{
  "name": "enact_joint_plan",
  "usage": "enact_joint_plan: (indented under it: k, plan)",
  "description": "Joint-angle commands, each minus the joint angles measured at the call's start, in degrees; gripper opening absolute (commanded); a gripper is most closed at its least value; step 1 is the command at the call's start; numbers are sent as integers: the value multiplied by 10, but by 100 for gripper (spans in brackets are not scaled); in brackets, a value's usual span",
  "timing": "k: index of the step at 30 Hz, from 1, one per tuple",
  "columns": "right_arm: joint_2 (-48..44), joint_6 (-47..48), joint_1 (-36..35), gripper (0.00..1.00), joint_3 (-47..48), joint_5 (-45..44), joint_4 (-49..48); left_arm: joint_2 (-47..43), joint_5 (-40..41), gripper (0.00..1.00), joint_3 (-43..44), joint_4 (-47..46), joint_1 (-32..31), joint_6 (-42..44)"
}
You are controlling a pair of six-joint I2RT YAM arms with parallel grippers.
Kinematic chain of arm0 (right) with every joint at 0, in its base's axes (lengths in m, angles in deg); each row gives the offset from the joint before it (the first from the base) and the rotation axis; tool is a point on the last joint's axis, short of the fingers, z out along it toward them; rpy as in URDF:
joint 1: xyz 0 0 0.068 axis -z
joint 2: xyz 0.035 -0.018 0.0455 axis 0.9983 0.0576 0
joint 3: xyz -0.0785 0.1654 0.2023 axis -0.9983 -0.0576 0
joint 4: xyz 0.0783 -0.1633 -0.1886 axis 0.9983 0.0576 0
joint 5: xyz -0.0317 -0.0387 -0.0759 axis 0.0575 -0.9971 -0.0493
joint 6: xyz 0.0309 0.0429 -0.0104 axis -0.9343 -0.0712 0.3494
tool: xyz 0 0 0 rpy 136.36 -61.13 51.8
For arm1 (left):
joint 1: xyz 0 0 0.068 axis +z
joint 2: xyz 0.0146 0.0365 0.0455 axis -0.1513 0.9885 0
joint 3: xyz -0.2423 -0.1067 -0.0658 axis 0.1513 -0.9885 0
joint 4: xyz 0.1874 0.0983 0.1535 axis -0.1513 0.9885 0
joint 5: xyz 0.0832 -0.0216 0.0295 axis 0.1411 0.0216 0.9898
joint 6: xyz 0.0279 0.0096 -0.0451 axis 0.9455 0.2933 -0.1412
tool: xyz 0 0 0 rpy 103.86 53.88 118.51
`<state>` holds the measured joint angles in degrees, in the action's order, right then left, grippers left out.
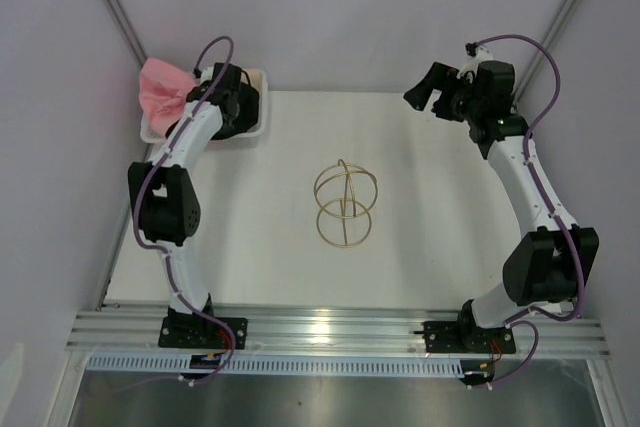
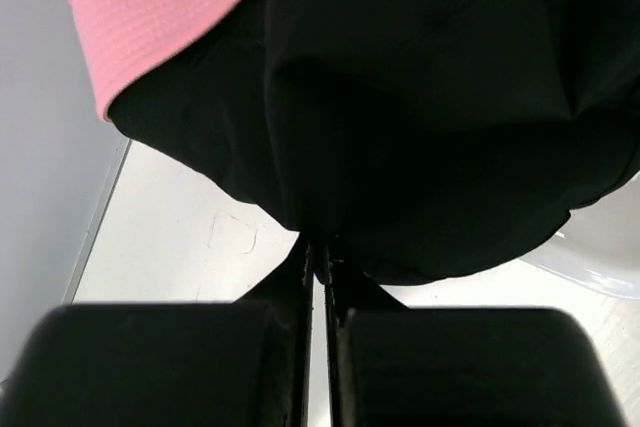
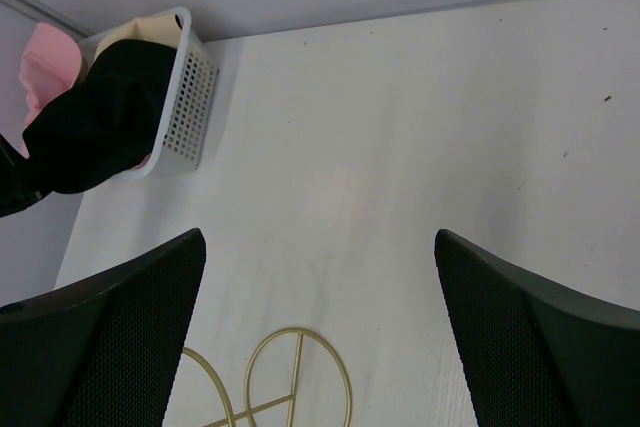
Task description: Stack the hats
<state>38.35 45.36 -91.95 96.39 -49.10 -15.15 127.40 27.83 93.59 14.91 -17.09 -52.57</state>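
Black fingers (image 2: 285, 287) of the left gripper (image 2: 318, 247) fill the bottom of the left wrist view, and they are pressed together on a fold of the black hat (image 2: 420, 107). The black hat bulges just above the fingers and covers most of that view. At its upper left edge is a pink hat (image 2: 150, 7), touching it. Under both hats the white table (image 2: 190, 247) shows.

From above, the left arm (image 1: 165, 197) reaches to the far left corner of the table, where a white basket (image 1: 256, 131) stands. The pink hat hangs out over the left side of the basket, toward the wall. In the right wrist view the black hat lies over the near rim of the basket and part of it is outside. A beige hat (image 3: 150, 32) shows above the rim behind it. Whether the black hat rests on the rim or is lifted off it, I cannot tell.

In the middle of the table stands a gold wire frame (image 1: 345, 205), well apart from the basket.

On the right, the right gripper (image 3: 318, 247) is held above the far right part of the table. Its two fingers are spread wide and nothing is between them.
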Motion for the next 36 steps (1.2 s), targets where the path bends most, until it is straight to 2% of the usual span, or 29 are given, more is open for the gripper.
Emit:
enact_joint_plan:
  k: [1,3,6,7,10,16,19,21,24,26,29,32,36]
  plan:
    - [3,1,-10,99,12,-31,-15,-21,10,1,42,-18,6,-8]
    - [4,3,-16,100,17,-24,-9,-65,-21,1,60,-15,6,9]
    - [-10,14,-38,99,13,-13,-20,-154,-130,1,78,8,5,-8]
    - [-23,20,-54,99,8,-14,-28,-178,-205,1,71,12,2,-19]
    - [-43,26,-74,100,0,-13,-52,-270,-313,1,32,-3,-24,-54]
    - [-77,7,-85,100,-3,37,-68,-367,-358,1,29,10,-111,-78]
    - [-129,-32,-85,100,-50,76,-128,-415,-397,1,-9,-5,-135,-112]
    - [-151,-52,-87,99,-71,68,-140,-444,-443,1,-61,-53,-146,-142]
    - [-186,-64,-88,99,-92,58,-131,-490,-456,1,-105,-112,-158,-176]
    - [-206,-72,-89,99,-120,85,-126,-512,-455,1,-122,-141,-159,-196]
    - [-262,-86,-97,99,-189,99,-135,-528,-450,1,-153,-205,-167,-236]
    - [-320,-85,-103,99,-237,66,-123,-522,-439,1,-174,-255,-183,-281]
    - [-350,-65,-103,100,-240,40,-71,-474,-424,1,-160,-286,-223,-309]
